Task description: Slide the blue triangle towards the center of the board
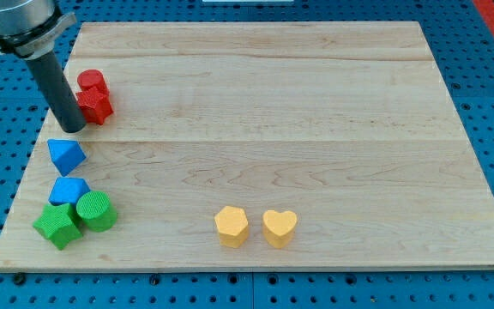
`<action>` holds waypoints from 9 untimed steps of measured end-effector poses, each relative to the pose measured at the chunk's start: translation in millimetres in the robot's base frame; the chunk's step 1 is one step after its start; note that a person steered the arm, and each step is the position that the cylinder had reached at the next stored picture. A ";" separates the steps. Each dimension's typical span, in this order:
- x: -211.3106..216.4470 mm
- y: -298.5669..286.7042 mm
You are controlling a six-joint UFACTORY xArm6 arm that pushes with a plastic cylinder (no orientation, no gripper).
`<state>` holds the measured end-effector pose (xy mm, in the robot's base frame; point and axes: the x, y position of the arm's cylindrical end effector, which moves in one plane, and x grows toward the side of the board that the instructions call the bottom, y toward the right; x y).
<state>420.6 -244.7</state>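
The blue triangle [66,155] lies near the board's left edge, a little below the middle height. My tip [73,127] stands just above it in the view, a small gap apart, and right beside the red star [95,106]. The rod rises from the tip to the view's top left corner.
A red cylinder [91,82] sits just above the red star. A second blue block [69,190], a green star [57,225] and a green cylinder [97,211] cluster at the bottom left. A yellow hexagon [231,226] and a yellow heart [279,227] sit at the bottom middle. The wooden board [273,103] lies on a blue pegboard.
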 end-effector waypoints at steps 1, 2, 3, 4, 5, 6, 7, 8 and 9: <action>-0.4 -0.3; -0.4 11.6; -0.4 -0.7; 6.0 -8.5; 11.6 -11.8; 11.7 -26.4; 11.7 -26.6; 11.7 -26.6; 16.6 -43.0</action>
<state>437.2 -287.7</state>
